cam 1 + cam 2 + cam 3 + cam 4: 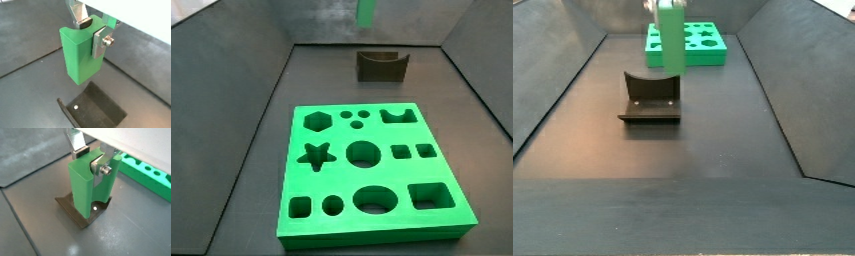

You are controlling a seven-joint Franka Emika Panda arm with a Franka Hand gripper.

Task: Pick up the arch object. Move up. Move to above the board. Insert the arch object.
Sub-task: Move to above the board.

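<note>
Arch object (85, 185) held above the fixture (79, 211)

The gripper (94, 28) is closed on it; only a side view shows the whole board (372, 170) (cut-outs visible).

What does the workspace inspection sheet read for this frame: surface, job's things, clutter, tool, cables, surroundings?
Surface: dark floor, bare in the foreground.
Job's things: arch object held upright in the air above the fixture; board flat on the floor, no piece in any visible cut-out.
Clutter: nothing seen.
Tool: gripper above the fixture, fingers clamped on the arch object's top.
Cables: nothing seen.
Surroundings: dark sloping walls.
</note>
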